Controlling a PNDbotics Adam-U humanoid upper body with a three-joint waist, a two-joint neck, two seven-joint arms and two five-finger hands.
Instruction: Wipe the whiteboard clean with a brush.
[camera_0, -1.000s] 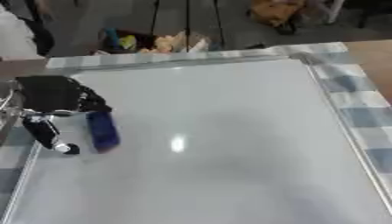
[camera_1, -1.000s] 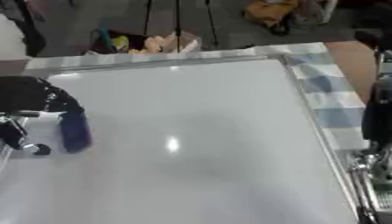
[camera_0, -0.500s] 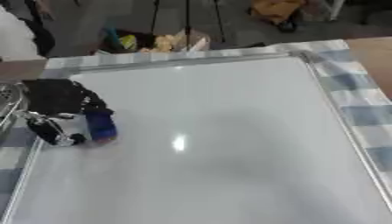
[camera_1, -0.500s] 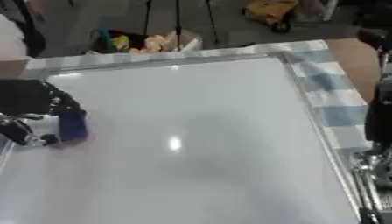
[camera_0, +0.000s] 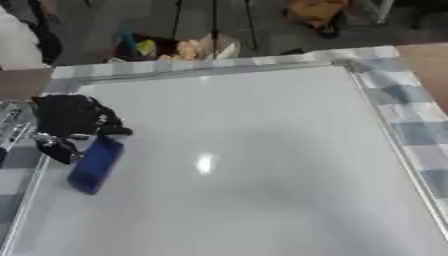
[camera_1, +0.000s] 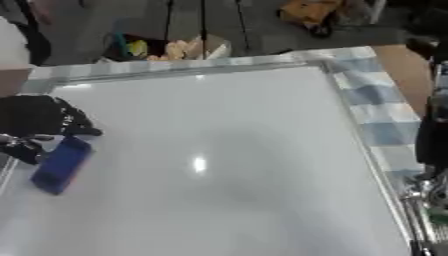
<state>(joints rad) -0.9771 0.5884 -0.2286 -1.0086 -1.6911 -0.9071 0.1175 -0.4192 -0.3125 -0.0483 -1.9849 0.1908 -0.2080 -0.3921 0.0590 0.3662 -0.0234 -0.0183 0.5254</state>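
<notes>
Checked blue-and-white cloth (camera_0: 411, 127) covers the table, showing along the far and right edges around a big whiteboard (camera_0: 262, 165) that lies flat with a silver frame. Board surface looks plain white, one glare spot near the middle, no marks that I can make out. Cluttered floor behind the far edge: tripod legs, an orange object, some bags.

Left hand (camera_0: 72, 116) sits at the board's left edge, black, fingers curled round the upper end of the brush (camera_0: 94, 163). Thumb or a finger reaches down just left of the brush. The brush is a blue, oblong block, lying on the board near its left frame. Long axis runs on a strong diagonal: far end leans right and sits under the hand, near end points toward the lower left, free of the hand. Whether its underside is pressed flat on the board I cannot tell.

Right arm (camera_1: 431, 135) shows only in the right eye view, as a dark upright shape at the right edge beyond the board, over the cloth. Right hand itself is not clear there; cannot tell its finger state.
</notes>
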